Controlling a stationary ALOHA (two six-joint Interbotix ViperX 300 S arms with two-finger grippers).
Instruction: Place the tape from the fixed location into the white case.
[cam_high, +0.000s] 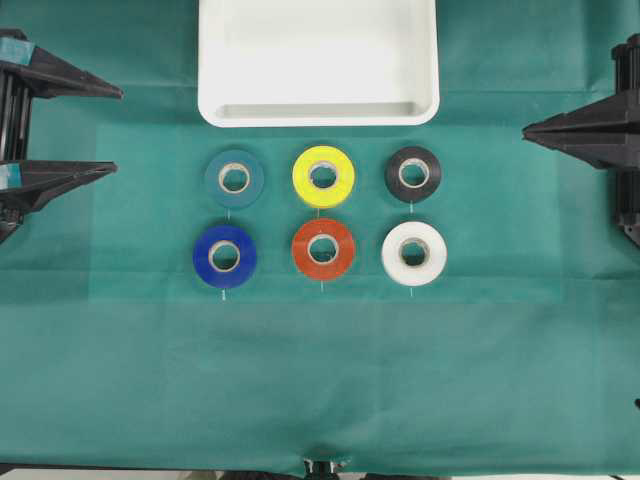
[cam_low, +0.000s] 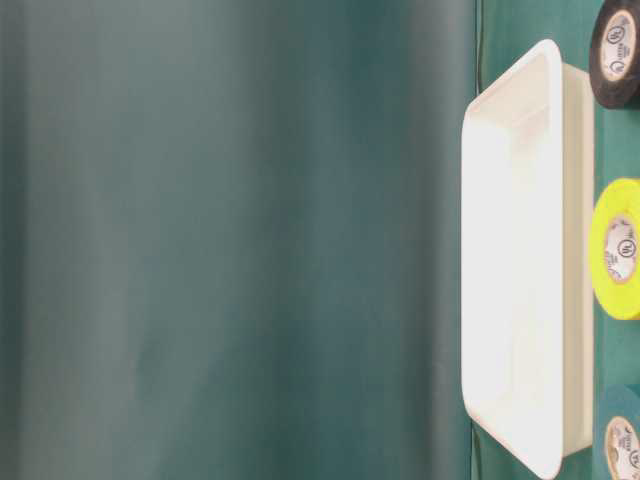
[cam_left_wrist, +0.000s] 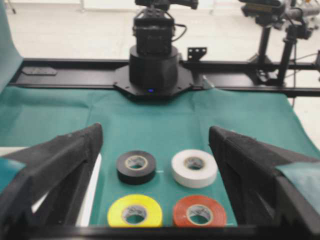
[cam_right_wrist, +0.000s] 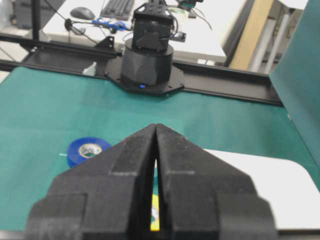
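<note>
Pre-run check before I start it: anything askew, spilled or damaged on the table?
Nothing stands out. Six tape rolls lie flat in two neat rows, the black tape at the right of the row nearer the white case, which is empty and square to the rows. No spill or damage visible.

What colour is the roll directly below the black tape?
White. The roll under the black tape shows best in the overhead view.

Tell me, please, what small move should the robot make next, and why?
Probably the left gripper should narrow its open jaws. The right gripper's jaws are shut and empty, and it is parked at the right edge, the side nearest that black roll. The roll lies flat in the upper row, untouched, and the white case holds nothing yet. The left gripper is open, though farther away.
</note>
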